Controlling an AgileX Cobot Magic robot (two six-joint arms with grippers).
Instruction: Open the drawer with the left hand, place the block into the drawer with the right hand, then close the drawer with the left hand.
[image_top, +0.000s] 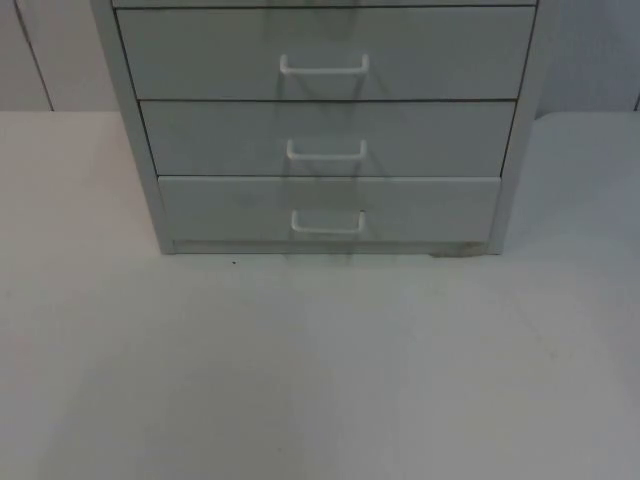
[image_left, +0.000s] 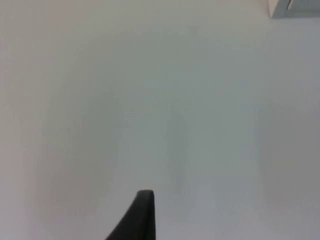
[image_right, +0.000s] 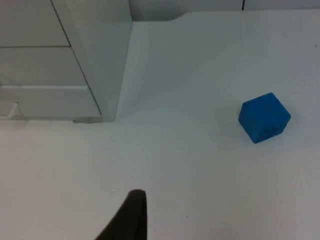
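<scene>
Broadly, the white desk (image_top: 320, 380) spreads from the near edge to a grey drawer cabinet (image_top: 325, 130) standing at the far middle, and its near stretch lies bare in the top view. Three drawer fronts of the cabinet are stacked one above another, each with a white bar handle at its centre: the upper drawer (image_top: 325, 52), the middle drawer (image_top: 328, 138) and the bottom drawer (image_top: 330, 210), all shut flush with the frame. A grey partition wall (image_top: 50, 55) stands behind the cabinet on either side. In the right wrist view the cabinet's right side panel (image_right: 100, 55) shows, and a blue block (image_right: 264, 117) rests on the desk well apart to the right of it, touching nothing. The right end effector (image_right: 130, 217) hangs above the desk, near the cabinet's right front corner and apart from the block; whether it is released or clenched cannot be told. The left end effector (image_left: 142, 215) hangs over bare desk with a cabinet corner (image_left: 295, 7) far ahead; its state likewise cannot be told
</scene>
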